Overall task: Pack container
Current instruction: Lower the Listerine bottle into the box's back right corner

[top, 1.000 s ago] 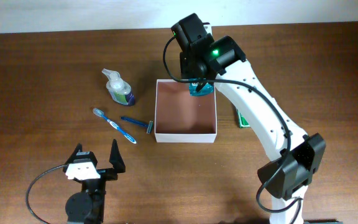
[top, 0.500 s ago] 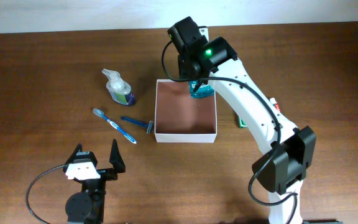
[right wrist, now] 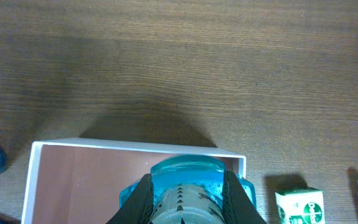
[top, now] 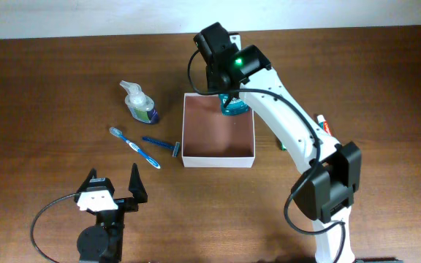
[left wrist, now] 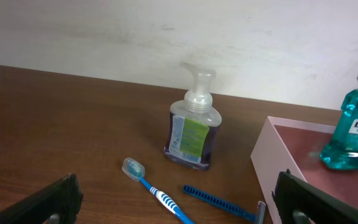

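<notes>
The right arm has swung leftward in the frame, shifting the mouthwash [top: 234, 109] slightly. The right gripper [right wrist: 188, 202] clasps it upright, directly beneath, at the container's [top: 218, 161] upper right corner. The left gripper [top: 114, 184] gapes idle, lower left, well apart.

The container [top: 218, 159] has white walls and a reddish-brown inside, and the mouthwash bottle [left wrist: 353, 134] in it is teal. Left of the container are a clear soap dispenser [top: 141, 104] with purple liquid and a green label, a blue-and-white toothbrush [top: 135, 148] and a blue razor [top: 159, 142]. The surface [top: 50, 88] is dark brown woodgrain.
</notes>
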Controlling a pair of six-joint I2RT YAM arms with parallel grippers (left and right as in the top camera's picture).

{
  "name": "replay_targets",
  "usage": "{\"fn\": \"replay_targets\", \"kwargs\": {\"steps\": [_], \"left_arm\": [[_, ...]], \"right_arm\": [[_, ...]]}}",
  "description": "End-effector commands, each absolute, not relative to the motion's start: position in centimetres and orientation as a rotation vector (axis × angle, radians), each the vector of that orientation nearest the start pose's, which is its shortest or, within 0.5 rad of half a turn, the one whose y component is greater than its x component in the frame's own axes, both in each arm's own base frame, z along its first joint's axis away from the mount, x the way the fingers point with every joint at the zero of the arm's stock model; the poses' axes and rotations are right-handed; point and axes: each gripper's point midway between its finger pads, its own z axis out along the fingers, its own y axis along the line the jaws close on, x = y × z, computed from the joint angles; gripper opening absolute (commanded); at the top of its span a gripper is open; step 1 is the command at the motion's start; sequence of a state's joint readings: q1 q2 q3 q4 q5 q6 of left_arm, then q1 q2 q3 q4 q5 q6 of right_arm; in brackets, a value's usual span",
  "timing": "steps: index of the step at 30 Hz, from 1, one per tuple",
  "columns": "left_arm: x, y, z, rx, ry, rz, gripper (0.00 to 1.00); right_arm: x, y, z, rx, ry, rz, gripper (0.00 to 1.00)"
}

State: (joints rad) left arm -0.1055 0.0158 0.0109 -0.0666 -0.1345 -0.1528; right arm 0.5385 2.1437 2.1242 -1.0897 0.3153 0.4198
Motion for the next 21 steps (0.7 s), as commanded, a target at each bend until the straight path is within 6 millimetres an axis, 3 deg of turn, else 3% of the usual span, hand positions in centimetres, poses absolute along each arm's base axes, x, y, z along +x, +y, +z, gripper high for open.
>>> {"fn": "replay_targets", "kwargs": {"steps": [1, 21], "left_arm": [[24.6, -0.5, 15.8, -0.120, 1.640, -0.083, 0.99], [24.6, -0.5, 15.8, -0.120, 1.640, -0.083, 0.99]], "right_arm": [[47.8, 21.6, 18.7, -0.027, 2.547, -0.105, 0.16], [48.9, 18.9, 18.6, 0.046, 2.549, -0.126, 0.16]]}}
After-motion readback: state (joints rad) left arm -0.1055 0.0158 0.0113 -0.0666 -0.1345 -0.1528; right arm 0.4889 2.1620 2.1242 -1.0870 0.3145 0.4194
